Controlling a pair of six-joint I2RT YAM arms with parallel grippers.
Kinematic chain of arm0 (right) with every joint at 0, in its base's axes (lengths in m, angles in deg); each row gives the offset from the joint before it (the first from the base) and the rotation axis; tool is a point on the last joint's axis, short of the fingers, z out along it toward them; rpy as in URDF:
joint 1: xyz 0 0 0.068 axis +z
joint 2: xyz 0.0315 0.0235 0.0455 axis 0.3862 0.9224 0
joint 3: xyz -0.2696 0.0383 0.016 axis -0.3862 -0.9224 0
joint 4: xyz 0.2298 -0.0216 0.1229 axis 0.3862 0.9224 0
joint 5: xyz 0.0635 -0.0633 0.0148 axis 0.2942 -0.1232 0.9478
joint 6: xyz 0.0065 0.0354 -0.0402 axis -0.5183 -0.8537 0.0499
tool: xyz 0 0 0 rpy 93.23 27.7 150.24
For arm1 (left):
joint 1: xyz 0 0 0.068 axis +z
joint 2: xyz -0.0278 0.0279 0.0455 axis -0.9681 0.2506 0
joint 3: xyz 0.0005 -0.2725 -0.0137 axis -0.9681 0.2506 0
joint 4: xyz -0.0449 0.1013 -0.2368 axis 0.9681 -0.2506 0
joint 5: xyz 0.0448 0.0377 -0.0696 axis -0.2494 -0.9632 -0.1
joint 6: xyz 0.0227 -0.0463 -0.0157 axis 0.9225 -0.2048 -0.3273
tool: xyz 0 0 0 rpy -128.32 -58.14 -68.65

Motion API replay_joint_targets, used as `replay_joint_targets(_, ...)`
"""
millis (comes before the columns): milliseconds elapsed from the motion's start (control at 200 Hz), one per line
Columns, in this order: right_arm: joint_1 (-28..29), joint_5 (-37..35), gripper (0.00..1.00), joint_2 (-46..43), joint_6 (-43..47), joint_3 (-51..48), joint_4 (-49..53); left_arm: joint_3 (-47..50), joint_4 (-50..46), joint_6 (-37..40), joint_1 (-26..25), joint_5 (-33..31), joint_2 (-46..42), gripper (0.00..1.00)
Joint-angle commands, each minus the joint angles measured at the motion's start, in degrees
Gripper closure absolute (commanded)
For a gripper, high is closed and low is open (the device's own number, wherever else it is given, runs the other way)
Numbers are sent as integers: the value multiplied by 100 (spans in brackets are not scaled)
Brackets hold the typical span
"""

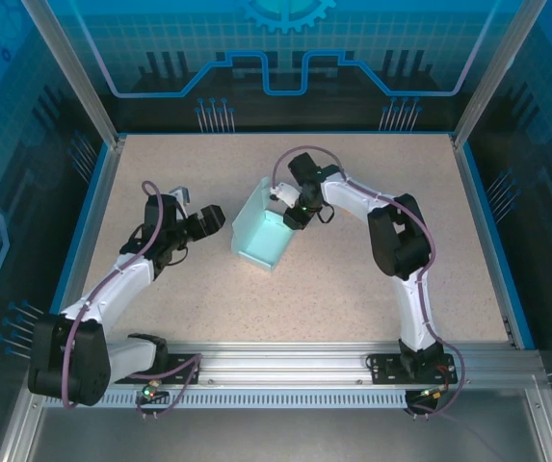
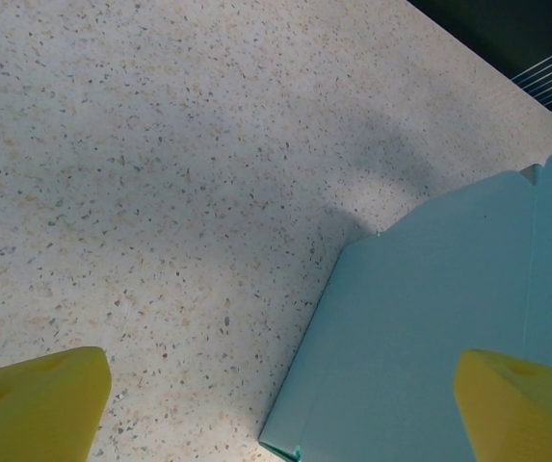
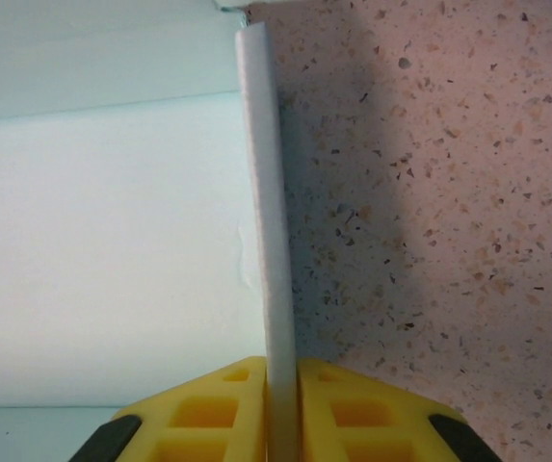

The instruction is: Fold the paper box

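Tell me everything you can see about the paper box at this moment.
The paper box is thin, light blue-teal card, smooth and matte, and partly folded. Its broad panel lies on the speckled table near the middle, with creased edges turned up around it. The right gripper pinches one upright flap, seen edge-on as a pale strip between its yellow fingers. The left gripper hangs open at the box's left side, apart from it.

Left gripper (image 2: pixel 277 404) jaws stand wide apart; one yellow fingertip (image 2: pixel 35 402) above speckled table (image 2: pixel 160 173), the other above paper box (image 2: pixel 430 308) panel standing up
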State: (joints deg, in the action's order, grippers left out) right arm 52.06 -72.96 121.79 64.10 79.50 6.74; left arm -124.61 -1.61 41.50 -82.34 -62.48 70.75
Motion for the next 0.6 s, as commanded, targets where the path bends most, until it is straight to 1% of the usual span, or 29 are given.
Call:
replay_joint_targets(0, 85, -354, 86, 18, -33, -96, 75, 78, 86, 13, 62, 124, -12, 7)
replay_joint_targets(195, 125, -913, 90, -209, -313, -466, -65, 91, 136, 11, 66, 143, 17, 7)
replay_joint_targets(595, 383, -2566, 93, -311, -820, -929, -78, 130, 198, 9, 62, 153, 91, 7)
